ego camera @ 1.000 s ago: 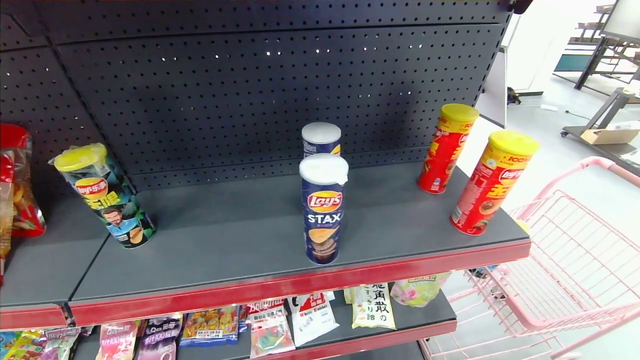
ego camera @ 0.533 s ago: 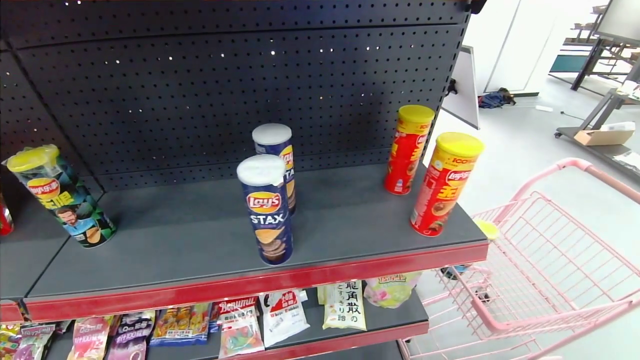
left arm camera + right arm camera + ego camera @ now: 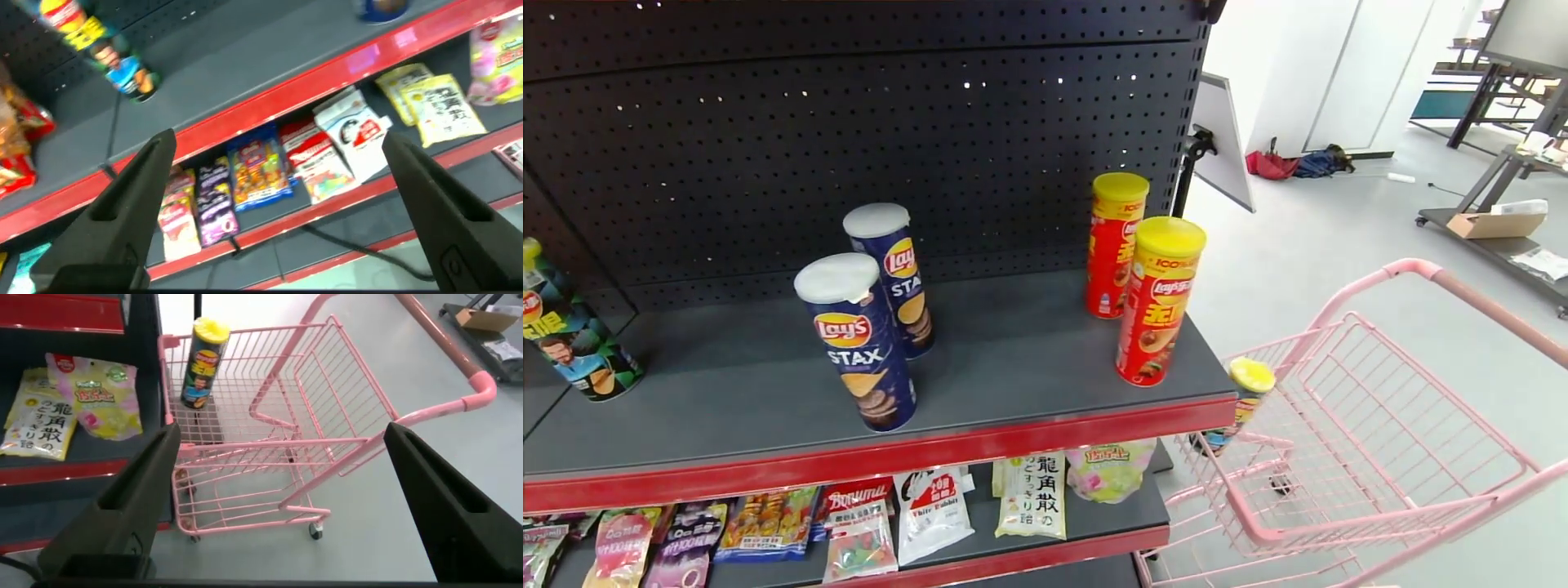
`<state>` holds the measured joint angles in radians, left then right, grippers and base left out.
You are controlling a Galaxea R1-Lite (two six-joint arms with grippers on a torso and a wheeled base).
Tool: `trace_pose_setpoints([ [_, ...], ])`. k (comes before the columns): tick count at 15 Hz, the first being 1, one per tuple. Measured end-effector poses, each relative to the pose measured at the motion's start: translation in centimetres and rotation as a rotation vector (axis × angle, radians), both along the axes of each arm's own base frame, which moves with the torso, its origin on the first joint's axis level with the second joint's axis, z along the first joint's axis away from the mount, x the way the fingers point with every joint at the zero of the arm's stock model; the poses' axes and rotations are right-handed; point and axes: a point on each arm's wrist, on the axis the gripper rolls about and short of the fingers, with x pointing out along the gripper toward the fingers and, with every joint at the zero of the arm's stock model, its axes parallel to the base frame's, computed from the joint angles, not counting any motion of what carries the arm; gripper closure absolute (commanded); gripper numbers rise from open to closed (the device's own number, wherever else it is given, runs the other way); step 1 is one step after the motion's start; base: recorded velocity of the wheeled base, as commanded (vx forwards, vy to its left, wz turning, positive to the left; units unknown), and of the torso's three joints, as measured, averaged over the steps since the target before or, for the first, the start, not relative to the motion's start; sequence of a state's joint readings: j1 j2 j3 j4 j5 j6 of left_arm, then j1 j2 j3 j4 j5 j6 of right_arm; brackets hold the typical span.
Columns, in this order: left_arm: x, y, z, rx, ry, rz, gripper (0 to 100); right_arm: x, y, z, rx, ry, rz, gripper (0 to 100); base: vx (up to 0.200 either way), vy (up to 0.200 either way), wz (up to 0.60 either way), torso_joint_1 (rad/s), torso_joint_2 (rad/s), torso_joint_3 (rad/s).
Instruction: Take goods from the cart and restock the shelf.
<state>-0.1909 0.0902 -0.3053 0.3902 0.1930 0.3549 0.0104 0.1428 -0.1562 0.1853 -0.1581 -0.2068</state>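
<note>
A pink wire cart stands to the right of the shelf. One dark crisp can with a yellow lid stands upright in the cart's near-shelf corner, and the right wrist view shows the same can in the cart. On the shelf board stand two blue cans, two red cans with yellow lids and a green can at the far left. My left gripper is open, facing the lower shelf. My right gripper is open, facing the cart, holding nothing.
Snack bags lie in a row on the lower shelf. A black pegboard backs the shelf. There is bare board between the blue and red cans. A white board on a stand and tables are across the grey floor.
The whole head view has shifted left, so the camera has turned right and shows more of the cart. The cans on the shelf stand as before.
</note>
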Motion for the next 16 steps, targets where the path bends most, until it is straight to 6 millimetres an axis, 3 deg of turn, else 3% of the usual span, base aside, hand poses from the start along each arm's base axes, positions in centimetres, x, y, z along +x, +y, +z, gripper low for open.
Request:
trace_pose_setpoints([
  [2,0.02,-0.02,-0.01,0.007,0.000,-0.002,0,0.02,0.00,-0.13,0.000,0.006,0.000,0,0.000,0.000,0.00,0.000,0.00,0.000],
  [9,0.09,-0.03,0.04,0.002,-0.010,-0.010,0,-0.32,-0.01,-0.67,-0.009,-0.018,0.001,0,0.000,0.000,-0.60,0.001,0.01,0.000],
  [16,0.16,-0.11,0.11,-0.015,-0.023,-0.041,0,-0.39,-0.01,-0.92,-0.009,-0.025,-0.004,0,0.000,0.000,0.09,-0.015,0.03,0.021],
])
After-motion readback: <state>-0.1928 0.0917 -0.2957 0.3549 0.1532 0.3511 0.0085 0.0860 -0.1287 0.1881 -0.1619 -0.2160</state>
